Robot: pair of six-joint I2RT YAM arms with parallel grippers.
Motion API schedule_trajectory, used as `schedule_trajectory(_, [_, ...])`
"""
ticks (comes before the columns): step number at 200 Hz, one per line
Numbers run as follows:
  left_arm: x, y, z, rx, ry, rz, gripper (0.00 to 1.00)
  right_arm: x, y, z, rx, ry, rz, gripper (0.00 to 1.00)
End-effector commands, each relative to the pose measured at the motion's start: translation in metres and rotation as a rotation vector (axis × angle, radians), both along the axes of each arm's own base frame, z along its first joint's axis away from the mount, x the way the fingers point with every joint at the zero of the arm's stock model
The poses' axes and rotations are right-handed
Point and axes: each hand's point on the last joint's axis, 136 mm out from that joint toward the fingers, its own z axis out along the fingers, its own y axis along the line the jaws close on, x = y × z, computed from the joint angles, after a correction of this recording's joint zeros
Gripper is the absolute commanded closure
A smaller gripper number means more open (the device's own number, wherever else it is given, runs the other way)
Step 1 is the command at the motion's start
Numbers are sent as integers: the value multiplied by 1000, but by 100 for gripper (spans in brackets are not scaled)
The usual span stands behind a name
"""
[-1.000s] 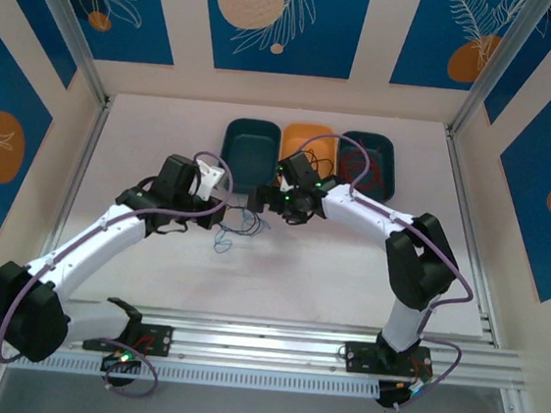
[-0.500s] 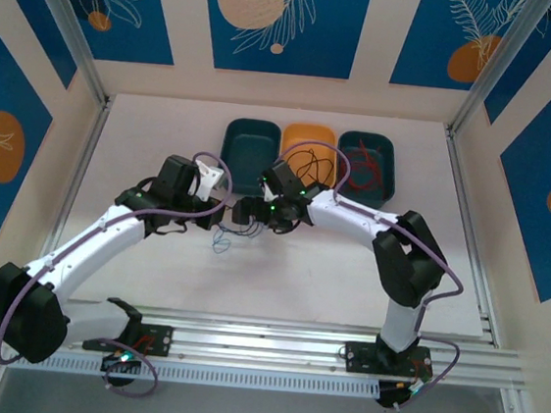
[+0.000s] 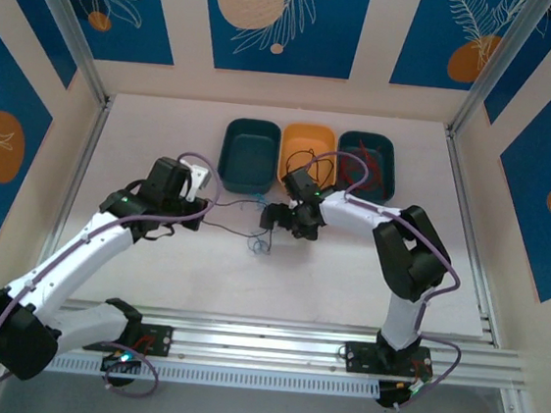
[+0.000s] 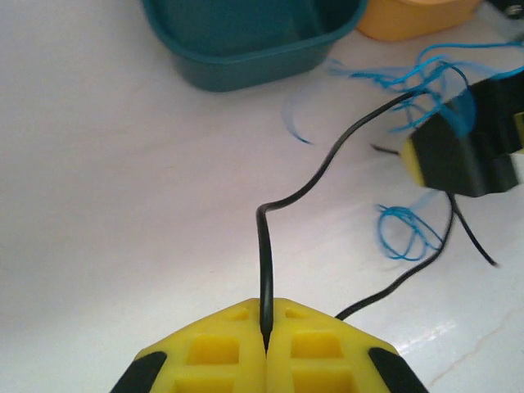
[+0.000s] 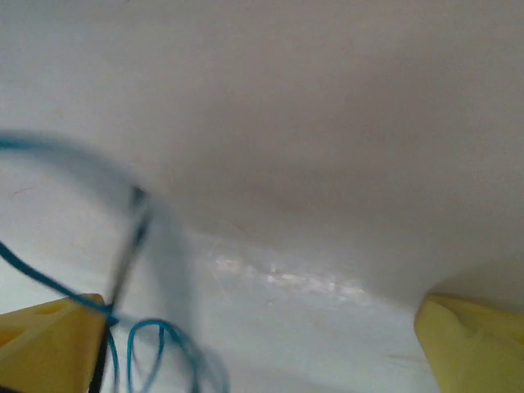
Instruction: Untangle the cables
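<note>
The left gripper (image 4: 266,332) is closed tight on a thin black cable (image 4: 327,168). This cable runs right over the white table (image 3: 166,126) to loose loops of blue wire (image 4: 405,233). The right gripper (image 5: 262,336) stands wide open just above these loops. Three plastic bins (image 3: 250,155) line the far edge, and open tabletop lies on the near side.

White matte tabletop (image 3: 151,263), far side a row of dark teal plastic bin (image 3: 250,157), orange plastic bin (image 3: 305,134), second teal plastic bin (image 3: 368,139), thin blue wire loops (image 3: 257,248) mid-table
</note>
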Motion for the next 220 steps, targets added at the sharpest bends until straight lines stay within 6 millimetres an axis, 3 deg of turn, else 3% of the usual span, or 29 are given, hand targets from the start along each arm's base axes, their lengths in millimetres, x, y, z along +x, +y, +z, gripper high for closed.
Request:
schedule_trajectory(1, [1,25,19,86,-57,75,100,-10,-40,-7,-103,34,-82,4])
schedule_trajectory(78, [-3,58,37,205,-101,146,100,-25,-61,-3,-129,44,-106,11])
schedule_trajectory(117, [-6,80,57,300,-140,187,100,-34,-68,-6,-138,63,-115,12])
schedule_trajectory(143, [-8,79,76,284,-200,166,100,-36,-67,1,-129,45,-95,13])
schedule_trajectory(182, [-10,57,106,160,-301,65,100,-29,-46,35,-72,-91,10,14])
schedule_trajectory(220, [-11,31,125,99,-385,-92,100,-25,2,106,128,-329,237,18])
